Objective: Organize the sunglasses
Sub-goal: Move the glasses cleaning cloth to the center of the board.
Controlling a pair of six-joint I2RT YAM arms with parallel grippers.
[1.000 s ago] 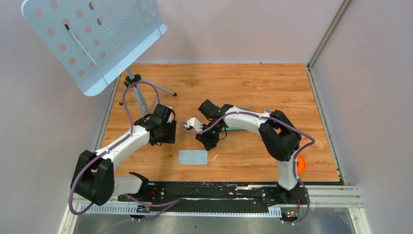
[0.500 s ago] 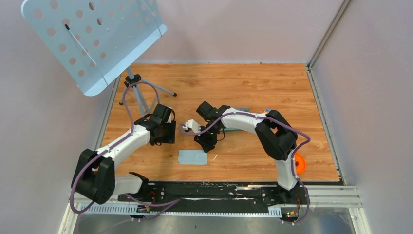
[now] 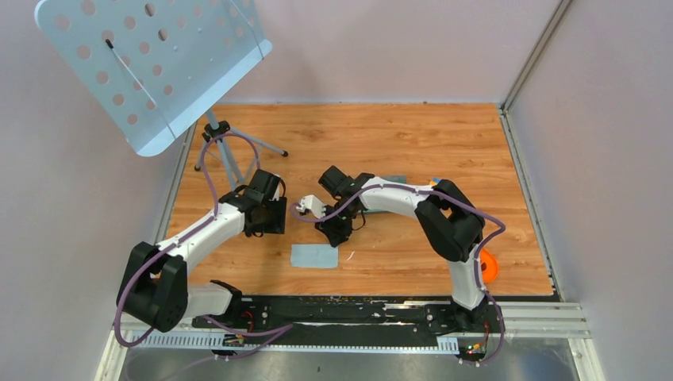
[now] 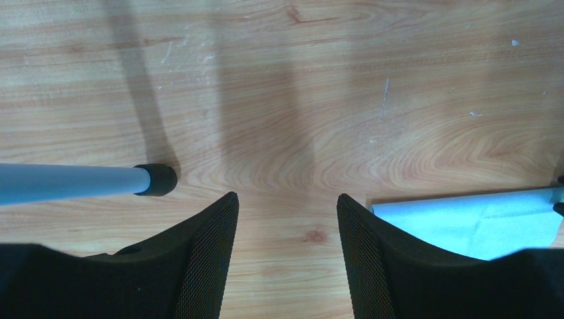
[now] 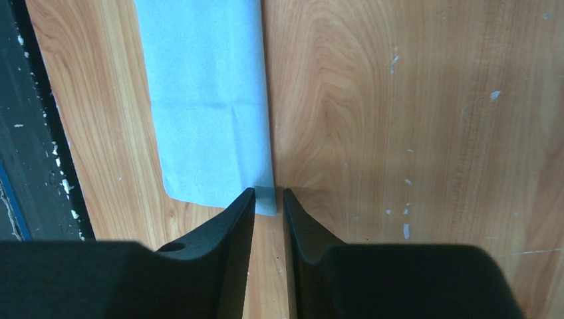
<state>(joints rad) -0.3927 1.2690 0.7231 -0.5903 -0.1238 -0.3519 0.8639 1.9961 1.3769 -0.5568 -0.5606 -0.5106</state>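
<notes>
The sunglasses do not show in any view. The pale grey-blue cloth [image 3: 314, 255] lies flat on the wood near the front edge. My right gripper [image 3: 336, 232] hangs just behind the cloth's right end. In the right wrist view its jaws [image 5: 269, 194] stand a narrow gap apart, with the cloth's corner [image 5: 266, 199] at their tips and bare wood between them. The cloth [image 5: 206, 100] stretches away from them. My left gripper [image 3: 270, 218] is open and empty over bare wood [image 4: 286, 199], with the cloth's edge [image 4: 479, 222] to its right.
A perforated music stand [image 3: 151, 63] leans over the back left, and its tripod foot [image 4: 156, 179] rests just left of my left fingers. A grey sliver [image 3: 397, 178] peeks out behind the right arm. An orange object [image 3: 490, 266] sits by the right arm's base.
My right gripper has shifted a little left and forward, closer to the cloth's right end. The left arm and the cloth have not moved.
</notes>
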